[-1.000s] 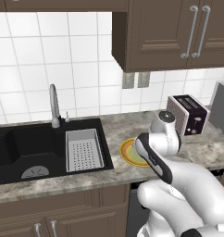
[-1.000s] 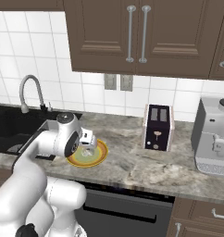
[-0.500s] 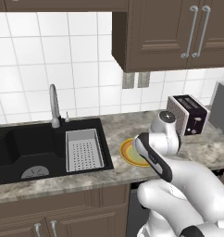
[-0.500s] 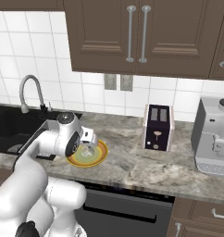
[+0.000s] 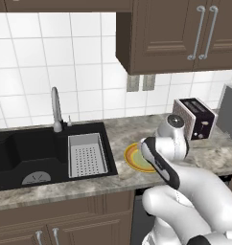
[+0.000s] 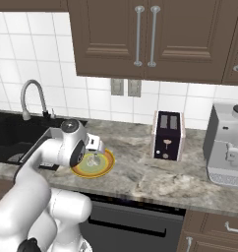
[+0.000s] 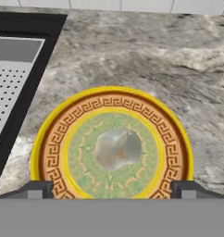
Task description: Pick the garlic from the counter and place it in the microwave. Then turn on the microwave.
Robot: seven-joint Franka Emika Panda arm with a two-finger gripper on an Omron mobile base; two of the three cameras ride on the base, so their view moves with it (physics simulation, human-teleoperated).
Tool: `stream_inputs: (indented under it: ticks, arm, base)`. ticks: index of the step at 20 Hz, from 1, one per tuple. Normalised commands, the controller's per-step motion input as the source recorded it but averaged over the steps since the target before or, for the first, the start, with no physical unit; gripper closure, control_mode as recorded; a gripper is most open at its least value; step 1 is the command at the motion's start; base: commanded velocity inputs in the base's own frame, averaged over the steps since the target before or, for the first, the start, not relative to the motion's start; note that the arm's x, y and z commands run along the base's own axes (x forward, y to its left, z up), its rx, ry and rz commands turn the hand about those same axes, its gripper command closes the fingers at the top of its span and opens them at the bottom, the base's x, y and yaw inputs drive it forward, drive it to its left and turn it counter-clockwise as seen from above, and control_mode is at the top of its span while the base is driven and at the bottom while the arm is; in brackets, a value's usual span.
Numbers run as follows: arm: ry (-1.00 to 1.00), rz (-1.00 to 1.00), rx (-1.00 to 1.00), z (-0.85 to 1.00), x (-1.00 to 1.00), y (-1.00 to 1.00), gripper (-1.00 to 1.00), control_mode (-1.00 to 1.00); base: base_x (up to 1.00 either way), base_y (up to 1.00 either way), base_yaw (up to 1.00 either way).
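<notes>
The garlic [image 7: 117,148], an off-white lumpy bulb, lies in the middle of a round plate with a yellow rim [image 7: 53,139] on the marbled stone counter [image 7: 132,55]. My gripper [image 7: 112,189] hangs open just above the plate, one fingertip on each side of the garlic and apart from it. From the right base view the garlic [image 6: 93,160] shows on the plate [image 6: 108,166] just under my hand [image 6: 93,145]. In the left base view my arm covers about half of the plate [image 5: 131,160]. The microwave is out of view.
A black sink with a grey perforated basket [image 5: 87,154] and a faucet [image 5: 55,109] lies left of the plate. A small black-and-silver toaster [image 6: 167,135] stands to the right, with a grey coffee machine [image 6: 229,147] beyond it. Brown wall cabinets [image 6: 140,34] hang overhead.
My hand has risen slightly over the plate. The garlic and the plate have not moved.
</notes>
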Motion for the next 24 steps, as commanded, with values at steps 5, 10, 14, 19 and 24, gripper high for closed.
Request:
stream_inputs:
  ticks: [5,10,14,19,24]
  arm:
    - [-0.13,0.00,0.00,-0.37,-0.68,-0.10,-1.00,-1.00]
    - [-0.04,0.00,0.00,-0.42,-0.51,-0.07,-1.00,-1.00]
    - [-0.08,0.00,0.00,-0.33,-0.03,0.00,-1.00,-1.00]
    - [-0.15,0.00,0.00,-0.24,0.11,0.00,-1.00,-1.00]
    - [-0.10,0.00,0.00,-0.40,0.08,0.01,-1.00,-1.00]
  base:
    - [0.00,0.00,0.00]
    - [0.00,0.00,0.00]
    - [0.00,0.00,0.00]
    - [0.00,0.00,0.00]
    - [0.00,0.00,0.00]
